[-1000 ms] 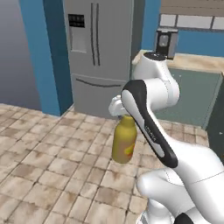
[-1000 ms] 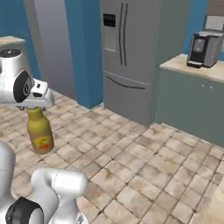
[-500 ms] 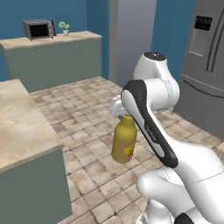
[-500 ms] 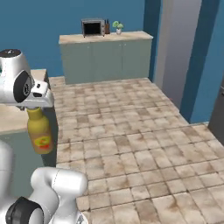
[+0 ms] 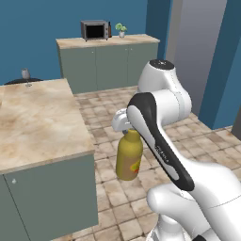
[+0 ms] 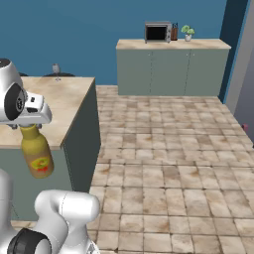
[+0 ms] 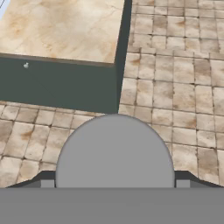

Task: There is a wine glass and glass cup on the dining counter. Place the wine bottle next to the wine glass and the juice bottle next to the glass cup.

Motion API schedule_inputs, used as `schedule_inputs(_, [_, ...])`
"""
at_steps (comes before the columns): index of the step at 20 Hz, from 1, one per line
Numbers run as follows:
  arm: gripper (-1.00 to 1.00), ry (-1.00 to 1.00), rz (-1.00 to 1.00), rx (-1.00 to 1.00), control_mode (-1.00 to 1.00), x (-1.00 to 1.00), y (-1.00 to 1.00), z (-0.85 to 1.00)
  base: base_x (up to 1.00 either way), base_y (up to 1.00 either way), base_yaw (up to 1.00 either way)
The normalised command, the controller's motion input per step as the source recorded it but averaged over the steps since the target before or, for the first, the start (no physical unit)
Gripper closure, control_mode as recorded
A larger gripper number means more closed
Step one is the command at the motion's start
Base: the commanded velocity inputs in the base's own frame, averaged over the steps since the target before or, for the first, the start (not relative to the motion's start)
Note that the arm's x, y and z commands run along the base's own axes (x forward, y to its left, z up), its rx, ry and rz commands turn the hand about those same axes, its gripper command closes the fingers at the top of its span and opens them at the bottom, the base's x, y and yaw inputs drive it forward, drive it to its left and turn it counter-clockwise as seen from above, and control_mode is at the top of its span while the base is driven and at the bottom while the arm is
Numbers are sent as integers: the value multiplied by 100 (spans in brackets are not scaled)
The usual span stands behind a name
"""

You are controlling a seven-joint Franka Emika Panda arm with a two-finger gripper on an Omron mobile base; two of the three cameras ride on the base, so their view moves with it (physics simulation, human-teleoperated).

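Centre-frame, the gripper (image 5: 126, 128) held the juice bottle (image 5: 129, 156) clamped at its grey-capped neck (stout, rigid, probably heavy, liable to swing), beside the dining counter (image 5: 37, 122).

Juice bottle (image 5: 129, 157) hangs from my gripper (image 5: 123, 128) over open tile floor (image 6: 168, 163). Dining counter (image 5: 33, 122) stands just left of it; near end of the top is bare beige slab. Only obstruction up there is a small glass (image 5: 25, 74) at the far end. Microwave counter (image 6: 171, 67) is well apart, across the floor.
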Motion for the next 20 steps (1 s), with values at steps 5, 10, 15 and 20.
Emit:
schedule_inputs(5, [100, 0, 0, 0, 100, 0, 0, 0, 53, -39, 7])
schedule_inputs(10, [100, 0, 0, 0, 100, 0, 0, 0, 60, -41, 7])
schedule_inputs(15, [100, 0, 0, 0, 100, 0, 0, 0, 68, -38, 5])
schedule_inputs(20, [100, 0, 0, 0, 100, 0, 0, 0, 73, -37, 3])
